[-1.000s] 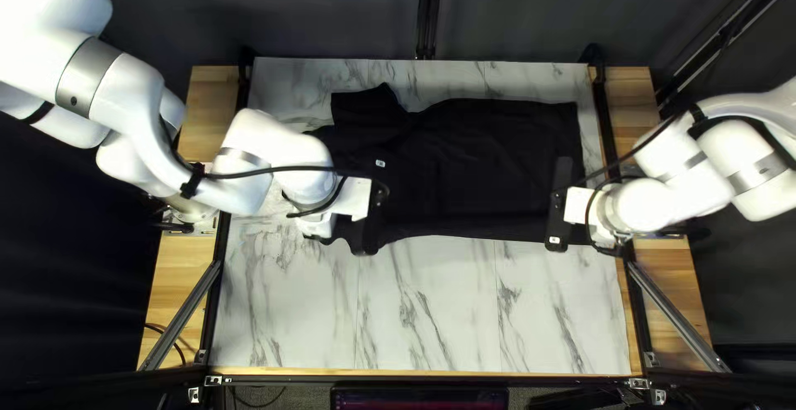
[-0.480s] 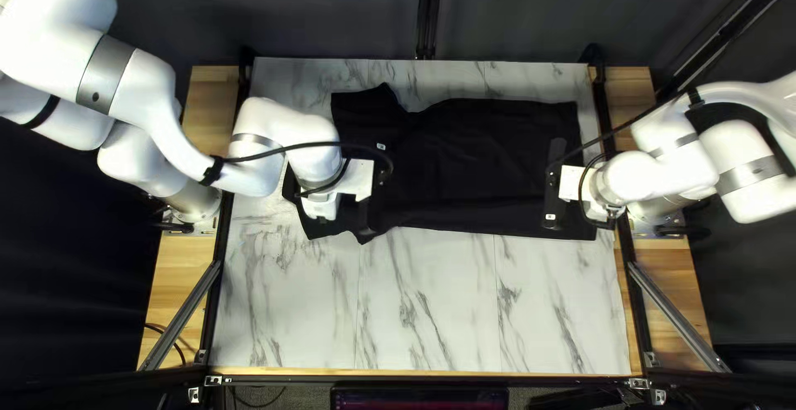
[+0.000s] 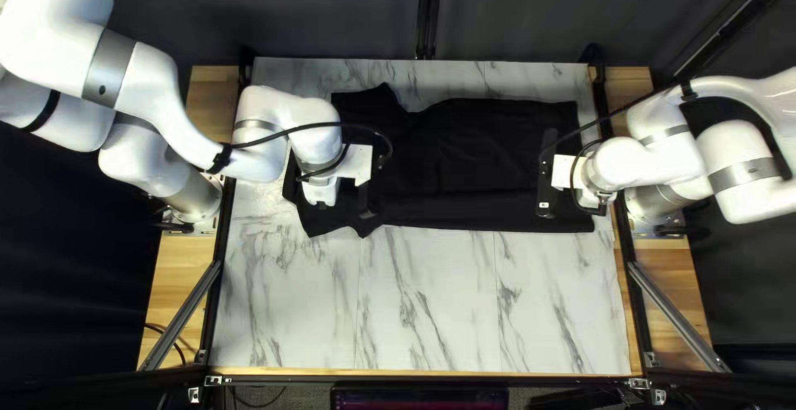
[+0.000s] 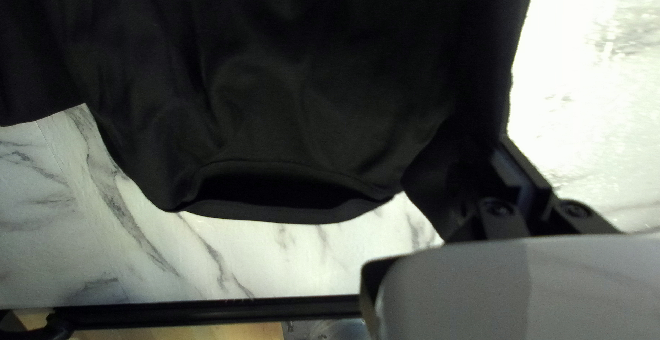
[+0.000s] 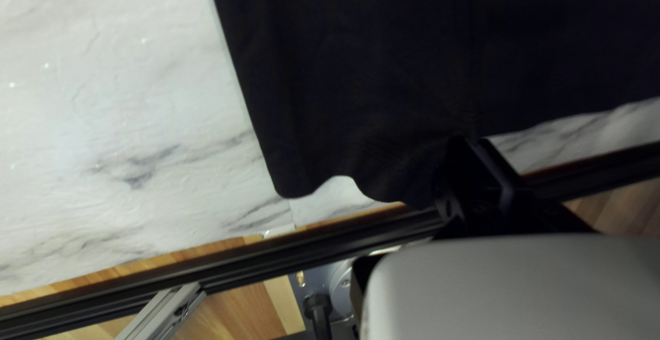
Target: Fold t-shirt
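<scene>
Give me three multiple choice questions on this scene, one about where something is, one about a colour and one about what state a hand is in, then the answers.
1. Which does the collar lie nearest?
A) the right arm's base
B) the left arm's base
C) the curtain

2. What colour is the shirt?
A) white
B) red
C) black

3. How is the right hand?
A) shut on the shirt
B) wide open
C) shut on nothing

Answers:
1. B: the left wrist view shows the collar facing the table edge on that arm's side.
2. C: its cloth is black in all the views.
3. A: the right wrist view shows cloth gathered in between its fingers.
</scene>
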Robot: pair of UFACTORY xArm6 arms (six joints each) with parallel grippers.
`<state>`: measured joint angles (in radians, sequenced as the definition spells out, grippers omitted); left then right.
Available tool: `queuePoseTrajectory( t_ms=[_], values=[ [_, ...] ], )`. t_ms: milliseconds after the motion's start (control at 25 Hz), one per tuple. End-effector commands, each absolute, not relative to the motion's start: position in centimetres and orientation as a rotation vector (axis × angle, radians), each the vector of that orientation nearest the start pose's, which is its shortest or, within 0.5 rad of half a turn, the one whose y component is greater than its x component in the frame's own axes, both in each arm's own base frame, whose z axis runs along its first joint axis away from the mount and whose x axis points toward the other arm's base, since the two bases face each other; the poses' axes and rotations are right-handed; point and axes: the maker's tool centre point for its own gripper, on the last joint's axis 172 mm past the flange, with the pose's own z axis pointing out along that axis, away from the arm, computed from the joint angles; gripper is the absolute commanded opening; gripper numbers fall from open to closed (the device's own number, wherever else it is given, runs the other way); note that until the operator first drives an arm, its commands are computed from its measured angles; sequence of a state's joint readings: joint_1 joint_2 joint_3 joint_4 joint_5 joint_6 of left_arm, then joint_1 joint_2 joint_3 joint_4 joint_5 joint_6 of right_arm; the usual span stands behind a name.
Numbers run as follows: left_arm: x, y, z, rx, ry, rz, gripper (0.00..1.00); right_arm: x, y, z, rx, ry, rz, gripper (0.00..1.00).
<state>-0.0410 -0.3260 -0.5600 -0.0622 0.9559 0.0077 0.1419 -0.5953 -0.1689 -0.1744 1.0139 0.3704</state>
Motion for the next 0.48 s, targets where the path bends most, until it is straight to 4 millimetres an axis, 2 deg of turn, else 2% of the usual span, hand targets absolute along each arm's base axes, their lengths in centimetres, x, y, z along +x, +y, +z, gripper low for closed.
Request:
queuePoseTrajectory(
  t_ms=[40,280,480],
  values=[
    [32.8,-2.0,11.8,-3.197,0.009,0.119,0.01,19.5,-0.9,5.9,-3.312,0.174,0.34,0.0],
    [32.6,-1.4,11.3,-3.201,-0.005,0.119,0.01,19.4,-0.8,5.7,-3.311,0.169,0.338,0.0],
    [32.4,-1.2,11.3,-3.203,-0.012,0.12,0.01,18.2,-0.7,5.6,-3.305,0.192,0.338,0.0]
  ],
)
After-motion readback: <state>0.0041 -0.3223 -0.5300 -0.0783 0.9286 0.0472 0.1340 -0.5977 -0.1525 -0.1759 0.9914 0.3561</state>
